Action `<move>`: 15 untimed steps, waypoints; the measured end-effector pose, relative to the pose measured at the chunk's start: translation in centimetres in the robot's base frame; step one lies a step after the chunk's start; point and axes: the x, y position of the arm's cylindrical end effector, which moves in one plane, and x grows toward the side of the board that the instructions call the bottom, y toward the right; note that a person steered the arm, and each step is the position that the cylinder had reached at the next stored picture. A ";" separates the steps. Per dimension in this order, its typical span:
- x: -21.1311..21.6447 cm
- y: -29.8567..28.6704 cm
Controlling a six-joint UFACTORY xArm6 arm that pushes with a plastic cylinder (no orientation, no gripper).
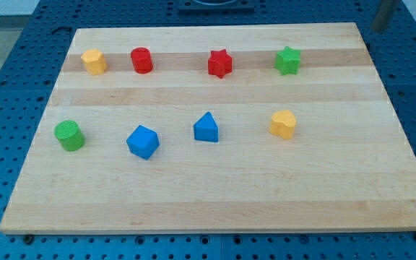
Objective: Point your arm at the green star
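Nearest the camera is the board's [215, 217] bare lower part, with the blue cube [143, 141] the closest block.

A blurred dark bar at the view's top right looks like my rod. My tip [376, 29], if I read it rightly, sits just off the board's top right corner. It is a plain rod with nothing to open or close, and it touches no block.

The closest block to it is the green star [288, 61], down and to the view's left, last in the top row and well apart from my tip. The red star [220, 63], red cylinder [141, 60] and yellow block [92, 61] follow leftward along that row. Below the green star stands a second yellow block [283, 124], then the blue wedge [206, 127], the blue cube and the green cylinder [69, 135].

I judge the green star to be light, rigid and quick to slide on smooth wood. It needs no grasp, so I should stop short of it. It is squat and lies flat with its points spread evenly, so it has no long axis and no clear heading. Coming in from the view's upper right, my path looks clear.
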 end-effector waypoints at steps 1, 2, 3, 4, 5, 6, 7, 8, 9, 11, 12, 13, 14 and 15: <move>3.7 -4.1; 3.7 -10.0; 4.1 -14.5; 7.0 -16.0; 9.0 -16.3; 7.6 -16.3; 4.6 -16.5; 3.4 -20.1; 6.0 -24.2; 8.9 -24.3; 6.1 -24.4; 3.3 -24.0; 2.5 -20.6; 3.8 -18.4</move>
